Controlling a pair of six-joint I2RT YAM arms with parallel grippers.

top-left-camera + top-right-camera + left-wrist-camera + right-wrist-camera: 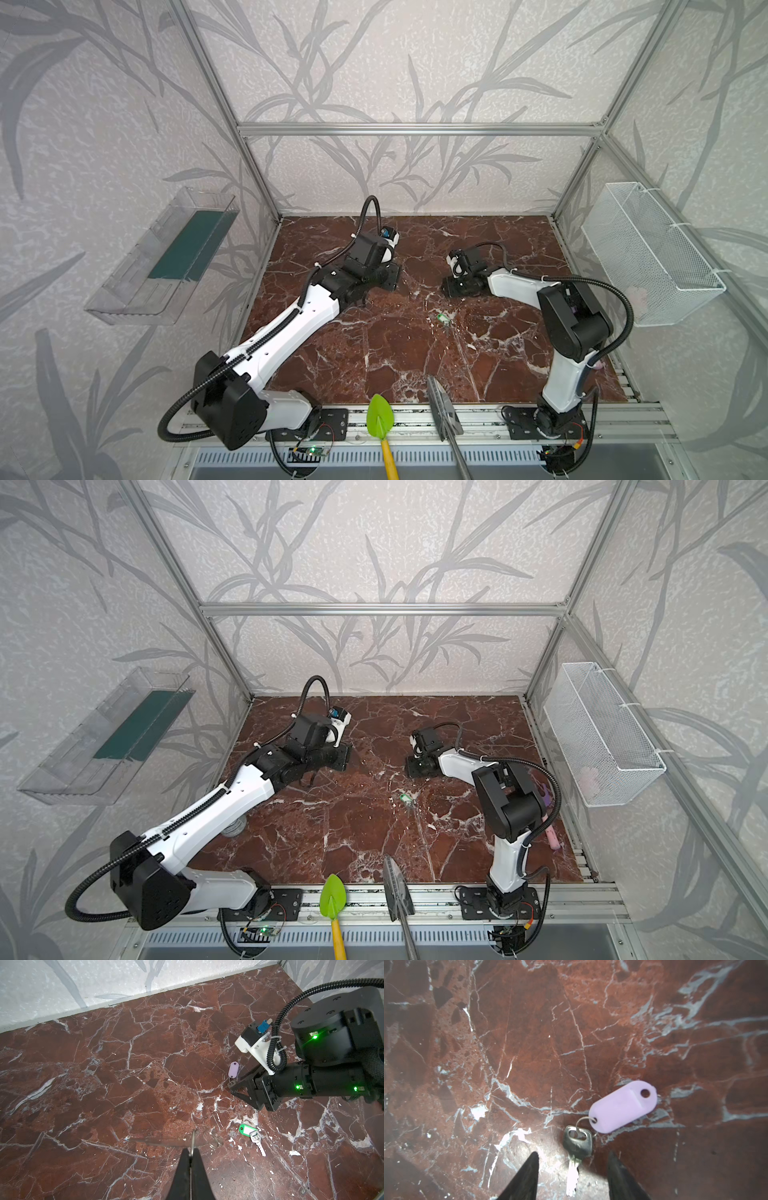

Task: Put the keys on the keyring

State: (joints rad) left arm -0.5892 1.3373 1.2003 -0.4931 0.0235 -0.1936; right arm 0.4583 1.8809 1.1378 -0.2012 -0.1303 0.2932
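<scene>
**Black fingers astride a flat key: the pinch could skid**

Closest to my lens, the right fingers [529,1172] stand fairly wide, one on each side of the lilac key [577,1145], with a gap on both sides and nothing gripped. The key lies flat on the surface [374,353] at about 1 o'clock, and its lilac tag [623,1105] trails off on a small loop. The left fingers [190,1159] are pinched shut on the keyring [193,1138], holding it edge-on at about 11 o'clock. The green key [256,1140] lies loose near the middle, at 6 o'clock from the right fingers.

My worries from here:
- The key is thin and flat on hard stone, so I judge that an uneven pinch would spin it or shoot it out instead of lifting it.
- The tag hangs loose and could swing or snag on a fingertip.
- The keyring is held only by its thin wire and may twist when a key pushes against it.

There is open room between the two arms across the middle. The back wall [415,174] closes 12 o'clock. A trowel [379,415] and a grey tool [444,411] lie over the rail at 6, and a wire basket [648,253] hangs on the wall at 3, so I would keep any meeting of the arms central.
</scene>
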